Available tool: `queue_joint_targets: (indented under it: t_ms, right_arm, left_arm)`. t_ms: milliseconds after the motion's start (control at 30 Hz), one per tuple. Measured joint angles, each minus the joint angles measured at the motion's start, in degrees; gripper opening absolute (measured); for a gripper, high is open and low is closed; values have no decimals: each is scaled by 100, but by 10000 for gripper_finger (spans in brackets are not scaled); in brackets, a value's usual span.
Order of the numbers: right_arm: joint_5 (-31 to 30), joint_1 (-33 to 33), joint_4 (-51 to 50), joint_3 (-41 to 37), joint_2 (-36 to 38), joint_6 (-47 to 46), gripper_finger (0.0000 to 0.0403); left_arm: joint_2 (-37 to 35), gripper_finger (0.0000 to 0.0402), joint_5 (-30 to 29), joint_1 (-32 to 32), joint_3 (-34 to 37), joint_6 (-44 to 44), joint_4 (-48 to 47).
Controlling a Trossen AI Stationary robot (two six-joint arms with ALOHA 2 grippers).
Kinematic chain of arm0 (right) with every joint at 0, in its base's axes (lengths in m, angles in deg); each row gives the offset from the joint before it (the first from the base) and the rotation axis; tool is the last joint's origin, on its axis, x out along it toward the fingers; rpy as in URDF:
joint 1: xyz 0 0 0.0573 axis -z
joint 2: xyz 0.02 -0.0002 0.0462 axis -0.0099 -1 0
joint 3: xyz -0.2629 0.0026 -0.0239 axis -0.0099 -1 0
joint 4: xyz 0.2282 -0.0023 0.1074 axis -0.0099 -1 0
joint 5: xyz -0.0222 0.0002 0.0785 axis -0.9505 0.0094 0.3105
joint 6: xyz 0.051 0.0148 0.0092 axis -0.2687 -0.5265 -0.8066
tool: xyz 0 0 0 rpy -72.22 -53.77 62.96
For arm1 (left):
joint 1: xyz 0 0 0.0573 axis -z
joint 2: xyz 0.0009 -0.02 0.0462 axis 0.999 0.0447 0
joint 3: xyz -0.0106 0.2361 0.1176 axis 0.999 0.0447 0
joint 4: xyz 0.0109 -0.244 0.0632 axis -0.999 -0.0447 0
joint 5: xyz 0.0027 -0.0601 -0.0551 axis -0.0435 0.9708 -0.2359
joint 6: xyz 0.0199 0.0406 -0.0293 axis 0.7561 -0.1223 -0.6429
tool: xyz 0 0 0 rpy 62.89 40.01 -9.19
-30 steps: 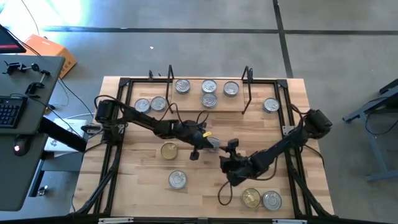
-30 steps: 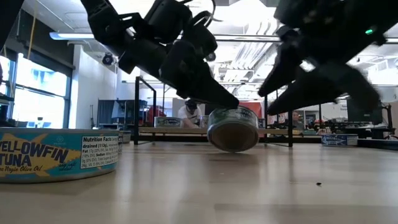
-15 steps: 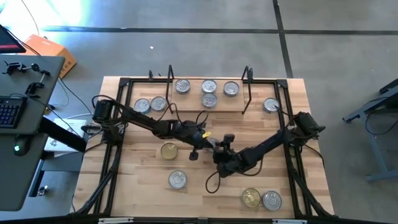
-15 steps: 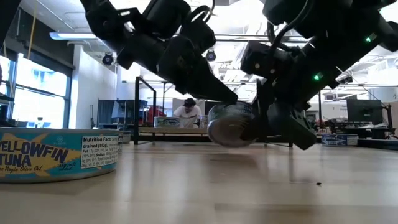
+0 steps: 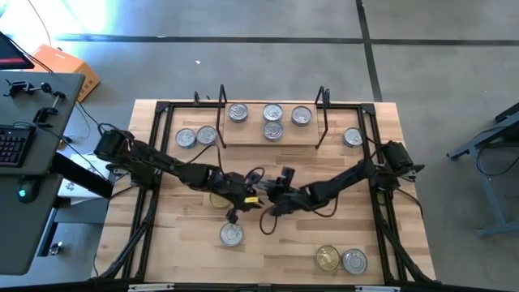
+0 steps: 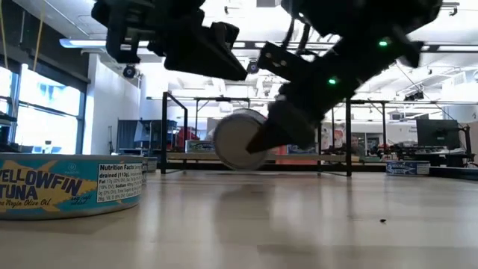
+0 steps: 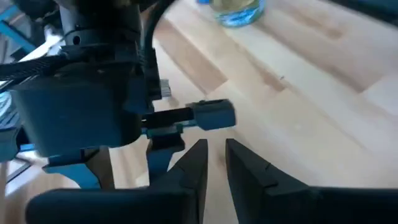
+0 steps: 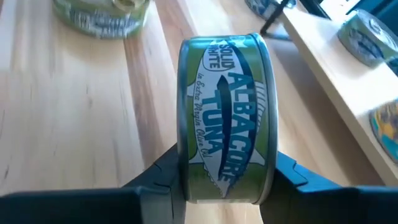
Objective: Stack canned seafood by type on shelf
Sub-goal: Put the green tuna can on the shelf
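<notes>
A green-labelled Albacore tuna can [image 8: 224, 118] stands on edge in my right gripper [image 8: 224, 186], above the table's middle [image 5: 263, 199]. In the low view the can [image 6: 237, 140] hangs clear of the wood. My left gripper [image 7: 216, 165] is just left of it [image 5: 242, 203], holds nothing, and has its fingertips nearly together. The shelf [image 5: 251, 138] stands at the far side with several silver-lidded cans on its board. Other cans rest flat on the tabletop: a gold one [image 5: 219, 197] partly under my left arm, a silver one [image 5: 231, 234], and a gold [image 5: 327, 258] and silver [image 5: 354, 260] pair. My right gripper pinches the Albacore can across its two flat ends, one finger [image 8: 158, 180] on each end, near the lower rim [image 8: 186, 186]. The label wall faces the wrist camera. The fingers come slanting from the table's right. The can is held on edge, lifted clear of the table.
Two cans [image 5: 196, 136] lie left of the shelf and one [image 5: 353, 136] right of it. A Yellowfin tuna can [image 6: 71, 187] sits close in the low view. A black frame [image 5: 154, 162] runs round the tabletop. Bare wood lies between the arms and the shelf.
My right gripper swung toward the table's left, reached the can that my left gripper was holding, and shut on it. My left gripper let go and drew back toward the left. The can moved left and slightly up, and turned from tilted to on edge.
</notes>
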Motion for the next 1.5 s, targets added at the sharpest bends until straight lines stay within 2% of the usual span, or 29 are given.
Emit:
queue_joint_targets:
  t_ms: [167,367,433,700,833,967,1133,1167,1233,1300,1367,1500]
  right_arm:
    - [427,244,310,0,0,206,122]
    - [589,294,338,0,0,236,122]
    - [590,294,339,0,0,229,122]
    - [594,294,365,0,0,198,122]
    - [584,294,403,0,2,208,122]
    - [607,290,374,0,2,207,122]
    - [727,287,413,2,10,254,124]
    - [702,280,418,7,11,229,135]
    - [813,261,341,19,36,91,177]
    - [633,208,-5,15,78,-128,220]
    - [318,105,-415,11,135,-513,248]
    - [-493,-120,-1337,13,275,-1258,262]
  left_arm:
    - [2,55,-298,59,0,-499,20]
    - [-24,77,-1447,57,2,-29,-279]
    - [-30,100,-1649,53,2,-16,-230]
    - [294,225,-1833,-238,-1,-61,-228]
    - [603,251,-2376,-338,-4,43,-257]
    - [704,229,-2476,-299,-4,0,-237]
    - [575,141,-2461,-148,7,-192,-336]
    - [538,120,-2458,-127,7,-257,-359]
    - [432,117,-2665,-77,7,-172,-583]
    - [273,117,-3112,-9,7,-249,-913]
    - [123,117,-3871,69,4,-301,-1252]
    - [-141,117,-5270,41,4,-221,-1793]
